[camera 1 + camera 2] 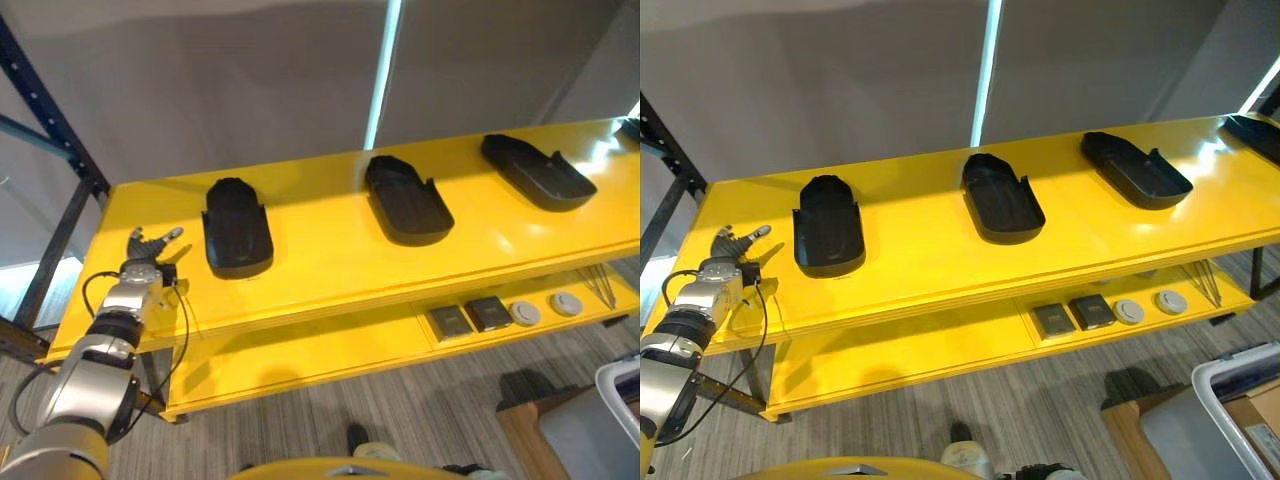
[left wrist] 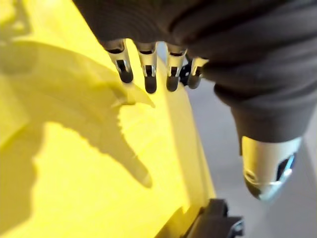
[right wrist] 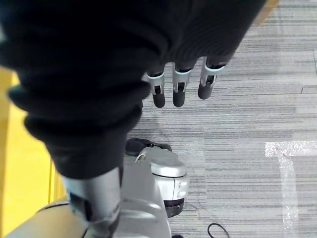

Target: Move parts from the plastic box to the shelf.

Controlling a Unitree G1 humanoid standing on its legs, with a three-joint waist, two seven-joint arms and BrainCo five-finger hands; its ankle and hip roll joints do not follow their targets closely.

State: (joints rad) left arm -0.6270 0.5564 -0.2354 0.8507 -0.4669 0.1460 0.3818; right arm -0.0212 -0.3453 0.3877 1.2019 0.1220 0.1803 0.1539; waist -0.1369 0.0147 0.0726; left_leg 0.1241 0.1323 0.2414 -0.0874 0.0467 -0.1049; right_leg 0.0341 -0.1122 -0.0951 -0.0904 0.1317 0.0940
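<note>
While the left hand (image 1: pixel 148 262) hovers over the near left corner of the yellow shelf (image 1: pixel 330 262), its fingers (image 2: pixel 148 74) are spread loose and hold nothing. At least four black parts lie on the shelf top in a row: the nearest part (image 1: pixel 236 228) is just beside the fingertips, on their right side and a little further back, the next part (image 1: pixel 405 200) is well apart, and the others are further still. Each part lies with its long axis going from the front edge toward the back, so roughly along the reach of the fingers. The right hand (image 3: pixel 181 79) hangs low over the grey floor (image 3: pixel 257 124), its fingers straight and empty. A plastic box (image 1: pixel 1240 400) stands on the floor at the robot's right, so I judge the right hand is nearer for the next pick, although I cannot see parts inside it.
</note>
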